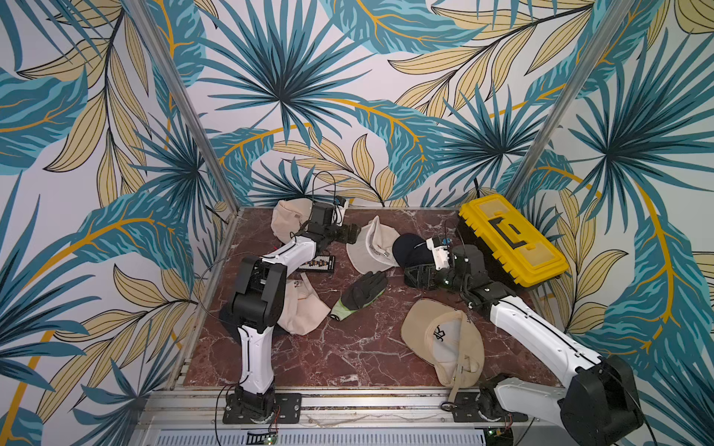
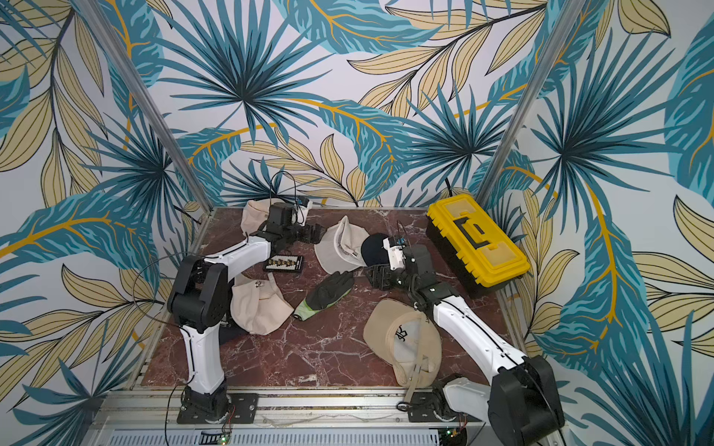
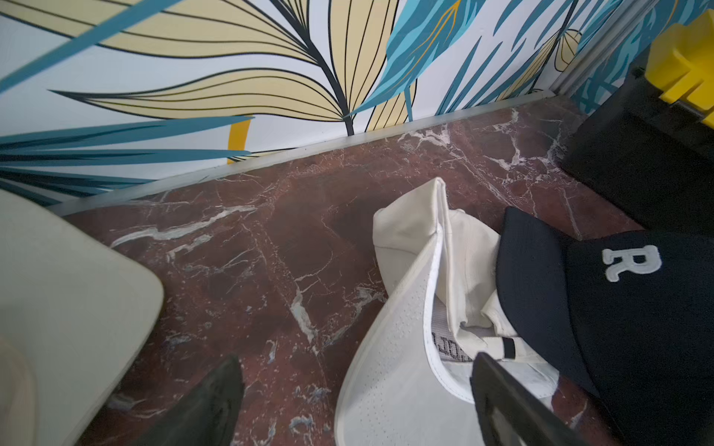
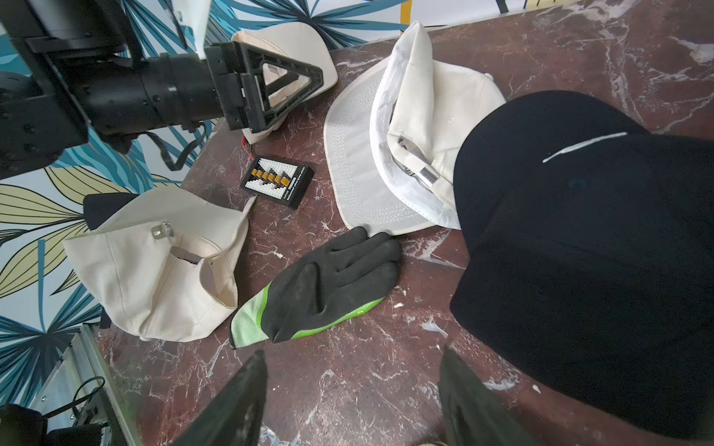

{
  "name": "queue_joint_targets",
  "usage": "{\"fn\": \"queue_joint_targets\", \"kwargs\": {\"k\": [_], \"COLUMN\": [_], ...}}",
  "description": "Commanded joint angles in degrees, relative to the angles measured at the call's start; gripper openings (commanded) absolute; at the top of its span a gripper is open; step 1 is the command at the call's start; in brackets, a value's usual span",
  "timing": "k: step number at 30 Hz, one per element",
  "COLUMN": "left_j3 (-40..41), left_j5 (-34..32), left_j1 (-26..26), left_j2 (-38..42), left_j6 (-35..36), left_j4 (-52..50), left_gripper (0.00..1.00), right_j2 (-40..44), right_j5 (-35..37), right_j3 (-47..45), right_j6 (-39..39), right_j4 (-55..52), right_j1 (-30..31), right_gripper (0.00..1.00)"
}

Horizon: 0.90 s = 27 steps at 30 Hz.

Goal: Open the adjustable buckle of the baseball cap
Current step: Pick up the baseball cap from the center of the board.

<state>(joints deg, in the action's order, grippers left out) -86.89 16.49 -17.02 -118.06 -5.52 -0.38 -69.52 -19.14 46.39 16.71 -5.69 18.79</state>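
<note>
Left gripper wide, empty, at the white cap; right gripper part open, empty, by the navy cap. Advise one pins the cap while the other lifts its buckle.

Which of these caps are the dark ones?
The navy cap with the white R, overlapping the white perforated cap, and another dark one at the left, partly under a cream cap; all the other caps are white, cream or beige.

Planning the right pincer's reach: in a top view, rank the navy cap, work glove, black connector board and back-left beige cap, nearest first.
1. Navy cap, just beside the right pincer, on its back-wall side.
2. Work glove, table centre.
3. Black connector board, beside the left forearm.
4. Beige cap, back-left corner.
</note>
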Motion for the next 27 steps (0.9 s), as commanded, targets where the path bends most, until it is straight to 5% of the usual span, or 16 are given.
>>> {"fn": "queue_joint_targets", "kwargs": {"k": [1,10,16,21,27], "left_j3": [-3.7,-5.0,-4.9,-4.8,-4.6], "left_j5": [6.4,12.2,17.2,16.1,16.9], "left_j1": [0.9,1.1,0.9,0.7,0.7], "left_j2": [-3.4,-7.1,-8.3,-8.3,-6.1], "left_j6": [0.0,-1.9,-3.4,-3.0,-2.7], "left_j4": [-1.3,-1.3,-1.3,-1.3,-1.1], "left_gripper": [0.91,0.79,0.62,0.30,0.06], "right_j2": [-0.4,-0.6,-1.5,-0.2,1.9], "right_j5": [-1.4,-1.8,-2.8,-3.6,-3.2], "right_j3": [-1.3,-1.2,-1.3,-1.8,-3.0], "right_j6": [-0.1,0.7,1.7,2.2,2.3], "right_j4": [2.5,2.7,3.7,4.2,3.8], "right_j1": [-0.2,-0.7,-1.0,-1.3,-1.7], "right_gripper": [0.70,0.70,0.69,0.68,0.68]}}
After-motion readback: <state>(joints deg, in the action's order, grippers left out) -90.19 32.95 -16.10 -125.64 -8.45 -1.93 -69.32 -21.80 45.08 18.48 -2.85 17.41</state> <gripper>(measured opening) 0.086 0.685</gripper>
